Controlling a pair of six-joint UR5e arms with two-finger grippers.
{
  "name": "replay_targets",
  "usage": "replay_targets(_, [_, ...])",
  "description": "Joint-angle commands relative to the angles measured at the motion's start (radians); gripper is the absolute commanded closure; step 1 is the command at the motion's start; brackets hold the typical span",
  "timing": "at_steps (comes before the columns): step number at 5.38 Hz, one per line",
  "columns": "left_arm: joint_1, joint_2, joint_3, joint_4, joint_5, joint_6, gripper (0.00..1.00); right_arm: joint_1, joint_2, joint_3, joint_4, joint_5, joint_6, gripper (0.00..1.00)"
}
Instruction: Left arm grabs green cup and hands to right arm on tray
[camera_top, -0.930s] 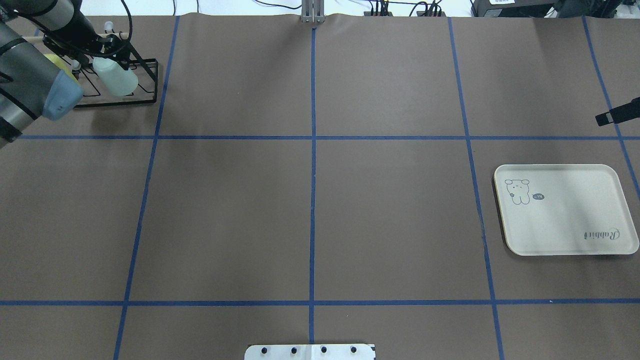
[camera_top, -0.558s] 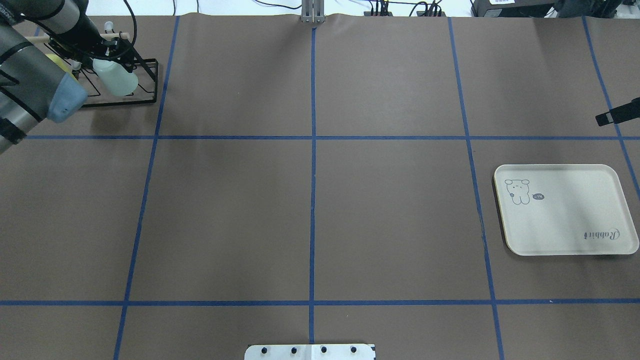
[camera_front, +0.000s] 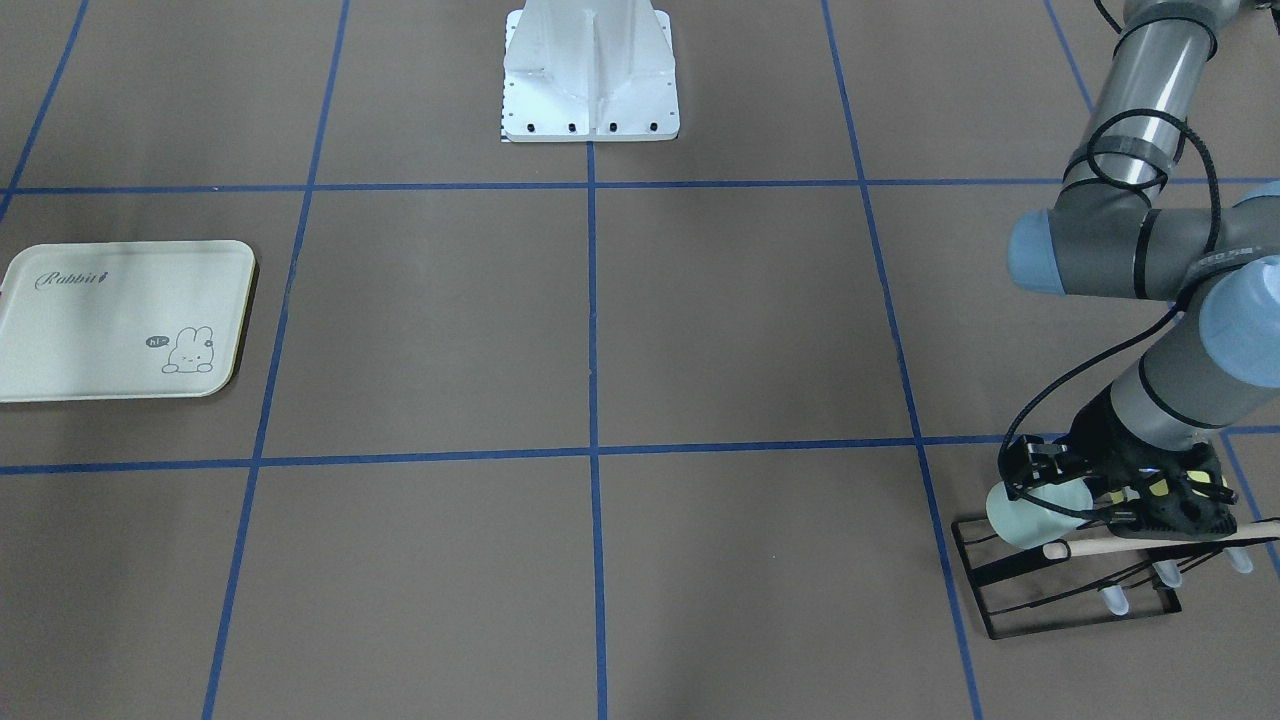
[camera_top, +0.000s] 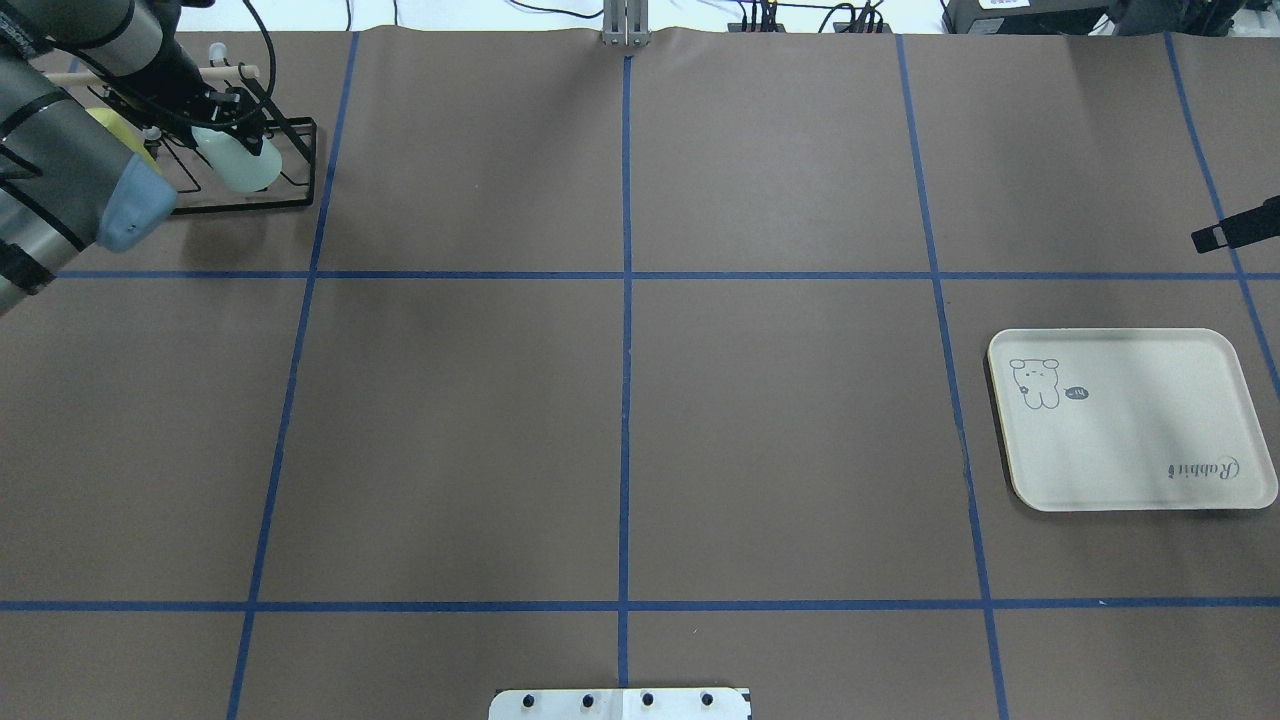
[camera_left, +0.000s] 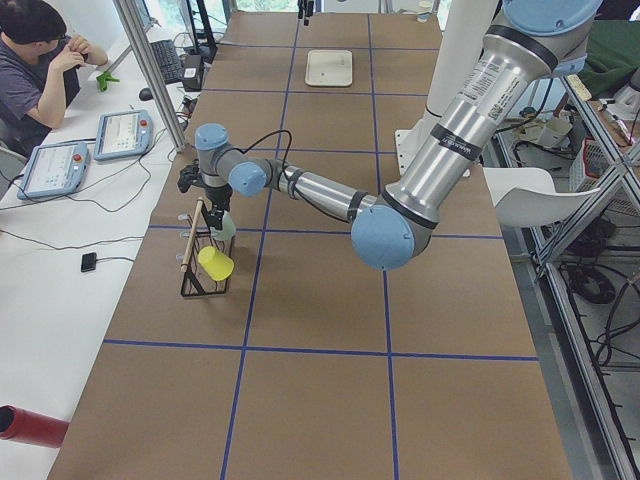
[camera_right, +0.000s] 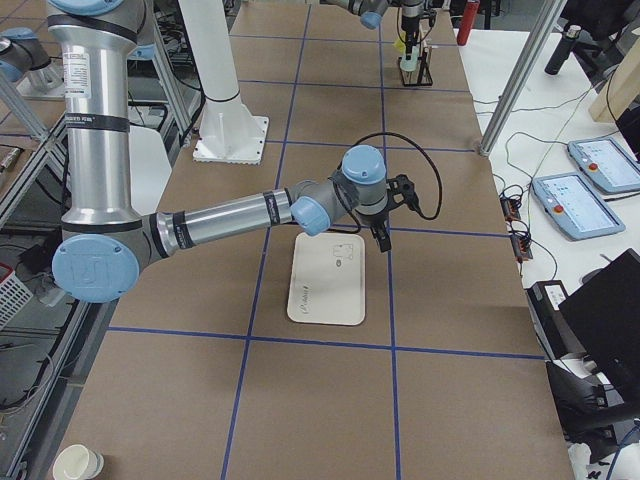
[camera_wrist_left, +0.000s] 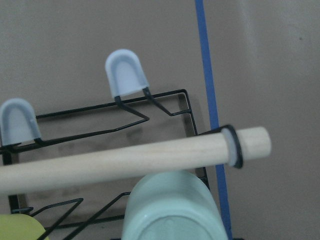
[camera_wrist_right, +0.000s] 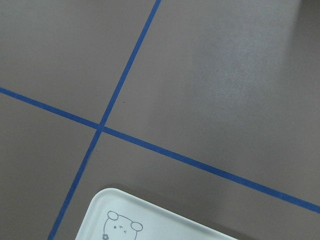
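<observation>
Well, I am looking at the green cup (camera_front: 1022, 515), and it is sitting tipped over on a peg of the black wire rack (camera_top: 312, 165), at the far left corner of the desk (camera_top: 780, 430). In the left wrist view its flat bottom is pointing at the camera, just under the wooden rod (camera_wrist_left: 125, 162). A yellow cup (camera_left: 215, 263) is hanging beside it.

The left end effector (camera_front: 1058, 487) is sitting right at the green cup, with its fingers by the cup's sides. I cannot tell if it is squeezing yet. The right end effector (camera_right: 384, 235) is hanging just past the far edge of the tray (camera_top: 1130, 470), well apart from the cup, and it is open.

I am thinking the cup is light, hard and smooth, so it may be slippery. I am planning to hold it across the middle of its side, not too hard. I am also thinking it needs to slide straight off the peg, or it may catch on the rod.
</observation>
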Motion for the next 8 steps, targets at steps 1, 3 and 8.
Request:
replay_targets(1, [-0.003,0.002,-0.004,0.0,0.003,0.001,0.28,0.0,0.0,0.0,0.0,0.0,0.0,0.0])
replay_targets(3, [-0.018,0.002,-0.02,0.0,0.004,-0.001,0.91,0.0,0.001,0.002,0.0,0.002,0.0,0.0])
replay_targets(8, [-0.075,0.192,-0.434,0.078,-0.011,-0.013,0.98,0.0,0.005,0.009,0.002,0.005,0.002,0.0])
